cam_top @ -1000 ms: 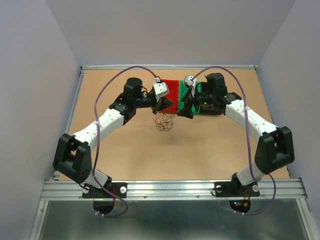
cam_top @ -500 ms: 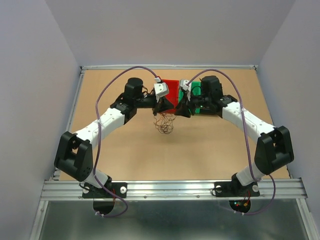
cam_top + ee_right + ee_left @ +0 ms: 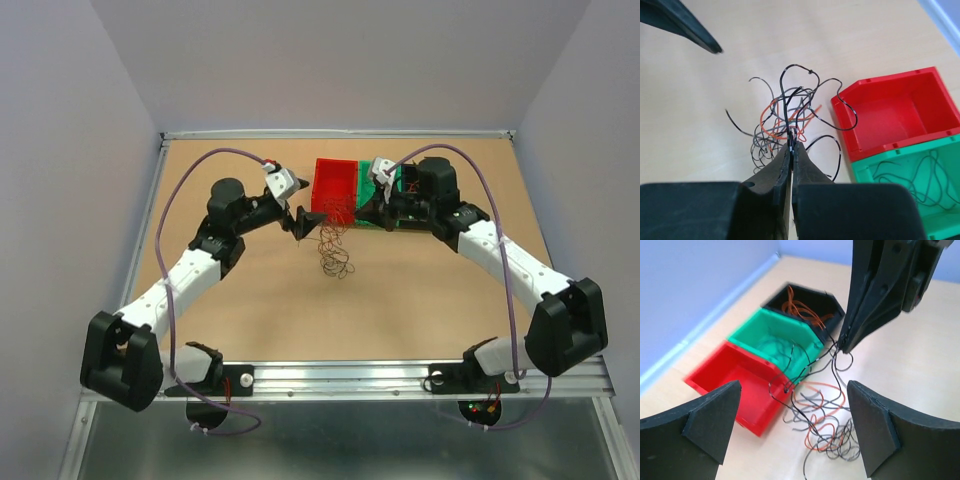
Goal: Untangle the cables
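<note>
Looking over the table (image 3: 420,300), I see the red bin (image 3: 335,183), my left gripper (image 3: 304,221) spread wide, and my right gripper (image 3: 791,146) pinching the cables (image 3: 335,255), which hang in a tangle down to the tabletop just beside that bin.

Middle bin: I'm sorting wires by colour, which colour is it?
Green. The bin shows best in left wrist view.

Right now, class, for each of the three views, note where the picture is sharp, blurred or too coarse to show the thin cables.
Top view: evenly lit, soft shadows, cables only a faint scribble. Left wrist view: far black bin slightly smeared, cables fairly clear. Right wrist view: cables crisp, right hand a dark, featureless mass in front.
</note>
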Available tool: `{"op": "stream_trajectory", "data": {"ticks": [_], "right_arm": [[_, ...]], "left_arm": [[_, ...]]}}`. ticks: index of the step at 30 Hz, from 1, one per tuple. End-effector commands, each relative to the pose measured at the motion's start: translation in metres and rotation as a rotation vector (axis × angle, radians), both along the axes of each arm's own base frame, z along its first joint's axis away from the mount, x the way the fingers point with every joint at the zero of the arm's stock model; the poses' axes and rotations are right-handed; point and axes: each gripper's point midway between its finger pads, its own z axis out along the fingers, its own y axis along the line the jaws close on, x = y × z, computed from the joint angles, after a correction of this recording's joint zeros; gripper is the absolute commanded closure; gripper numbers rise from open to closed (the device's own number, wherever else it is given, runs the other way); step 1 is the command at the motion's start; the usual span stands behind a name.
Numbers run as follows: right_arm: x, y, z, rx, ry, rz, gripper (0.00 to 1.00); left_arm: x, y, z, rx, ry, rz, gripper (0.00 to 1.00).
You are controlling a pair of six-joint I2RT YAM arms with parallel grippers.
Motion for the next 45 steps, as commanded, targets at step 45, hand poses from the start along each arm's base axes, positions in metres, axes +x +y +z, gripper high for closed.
{"op": "stream_trajectory", "data": {"ticks": [45], "right_arm": [[-0.077, -0.108, 0.280, 0.448, -0.632, -0.468, 0.99]], "left_arm": [[0.114, -0.039, -0.083, 0.238, 0.064, 0.325, 0.37]]}}
